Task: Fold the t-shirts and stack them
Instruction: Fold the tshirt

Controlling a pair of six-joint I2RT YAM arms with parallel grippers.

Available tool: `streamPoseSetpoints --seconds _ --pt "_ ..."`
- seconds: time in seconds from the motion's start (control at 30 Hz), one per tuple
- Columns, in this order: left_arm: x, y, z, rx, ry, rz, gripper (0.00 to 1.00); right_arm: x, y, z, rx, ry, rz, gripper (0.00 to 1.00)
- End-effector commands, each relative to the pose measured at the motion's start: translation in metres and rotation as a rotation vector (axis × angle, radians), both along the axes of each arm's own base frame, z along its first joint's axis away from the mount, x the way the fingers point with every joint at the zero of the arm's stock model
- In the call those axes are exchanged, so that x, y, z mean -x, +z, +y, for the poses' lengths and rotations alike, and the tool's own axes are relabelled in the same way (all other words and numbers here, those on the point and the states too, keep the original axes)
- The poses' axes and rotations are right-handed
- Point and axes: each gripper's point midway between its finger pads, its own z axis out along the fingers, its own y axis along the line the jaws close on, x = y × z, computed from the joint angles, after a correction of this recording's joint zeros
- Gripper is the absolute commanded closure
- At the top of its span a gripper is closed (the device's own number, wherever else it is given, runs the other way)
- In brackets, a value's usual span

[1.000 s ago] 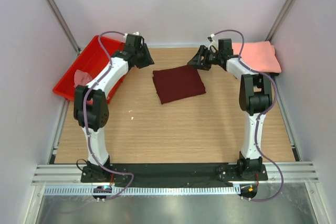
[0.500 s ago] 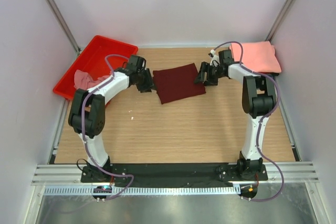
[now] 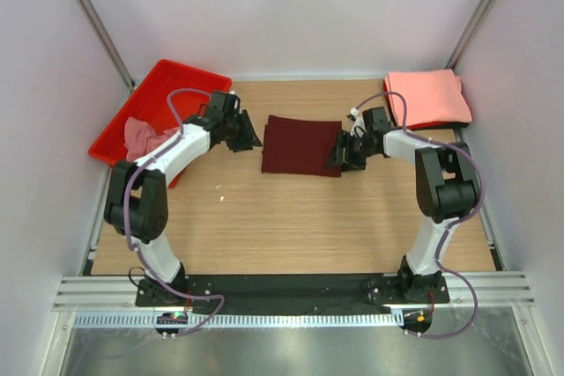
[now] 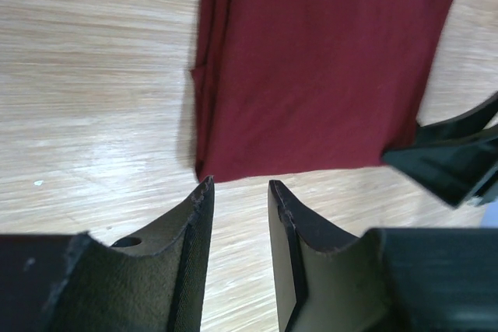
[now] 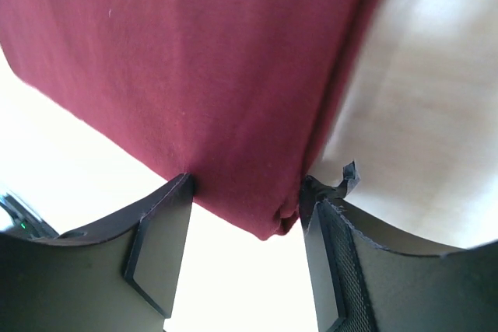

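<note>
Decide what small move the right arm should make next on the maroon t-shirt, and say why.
Probably close the right gripper on the maroon t-shirt. In the right wrist view its open jaws straddle the shirt's folded corner, cloth between them but not pinched. The left gripper is open just short of the opposite edge, holding nothing.

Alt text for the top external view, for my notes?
A folded dark maroon t-shirt lies mid-table, the left claw just off its left edge, the right claw at its right edge. A folded salmon-pink t-shirt lies far right, a red tray far left.
</note>
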Motion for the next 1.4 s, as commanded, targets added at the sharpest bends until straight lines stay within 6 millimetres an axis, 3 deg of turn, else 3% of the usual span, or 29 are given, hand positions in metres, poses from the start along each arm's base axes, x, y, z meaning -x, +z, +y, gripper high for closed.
streamPoseSetpoints --seconds 0.0,0.13,0.27,0.4,0.43,0.5,0.53,0.6,0.63,0.73,0.83,0.9,0.97,1.0,1.1,1.23,1.37 --pt "-0.005 0.047 -0.011 0.104 -0.024 -0.159 0.64 0.017 0.007 0.008 0.042 0.012 -0.029 0.37" --pt "-0.004 0.057 -0.025 0.181 -0.069 -0.186 0.63 0.027 -0.006 -0.026 0.193 -0.089 0.058 0.36" --pt "-0.004 0.049 -0.035 0.21 -0.092 -0.14 0.64 0.034 0.017 -0.045 0.208 -0.168 0.076 0.33" --pt "0.0 0.05 -0.032 0.191 -0.09 -0.123 0.64 0.028 0.056 -0.047 0.191 -0.188 0.037 0.33" --pt "0.0 0.052 -0.029 0.178 -0.081 -0.119 0.64 0.019 0.069 -0.041 0.152 -0.188 0.011 0.37" --pt "0.003 0.055 -0.026 0.158 -0.088 -0.099 0.64 0.01 0.091 -0.013 -0.008 -0.121 -0.025 0.62" --pt "0.004 0.059 -0.026 0.157 -0.09 -0.105 0.64 0.003 0.101 0.001 -0.088 -0.103 -0.025 0.82" --pt "0.005 0.062 -0.026 0.163 -0.09 -0.109 0.64 -0.006 0.119 0.03 -0.24 -0.025 -0.052 0.94" --pt "0.005 0.061 -0.028 0.172 -0.093 -0.107 0.64 -0.015 0.118 0.038 -0.262 -0.012 -0.049 0.99" --pt "0.001 0.052 -0.037 0.208 -0.105 -0.086 0.64 -0.021 0.124 0.071 -0.329 0.097 -0.049 0.99" --pt "-0.006 0.037 -0.051 0.264 -0.115 -0.073 0.65 -0.03 0.102 0.1 -0.407 0.15 0.004 0.99" --pt "-0.01 0.028 -0.057 0.274 -0.108 -0.058 0.65 -0.035 0.091 0.11 -0.443 0.152 0.026 0.99" --pt "-0.015 0.009 -0.059 0.265 -0.092 -0.03 0.66 -0.039 0.076 0.114 -0.461 0.146 0.055 0.99" --pt "-0.015 0.002 -0.06 0.263 -0.087 -0.016 0.67 -0.038 0.056 0.116 -0.453 0.139 0.095 0.99" --pt "-0.015 -0.013 -0.059 0.252 -0.071 0.015 0.69 -0.037 0.023 0.118 -0.449 0.142 0.162 0.99" --pt "-0.015 -0.015 -0.055 0.211 -0.055 0.003 0.69 -0.036 0.011 0.119 -0.46 0.153 0.191 0.99" --pt "-0.017 -0.007 -0.061 0.195 -0.073 -0.023 0.69 -0.04 0.032 0.122 -0.49 0.158 0.16 0.99"
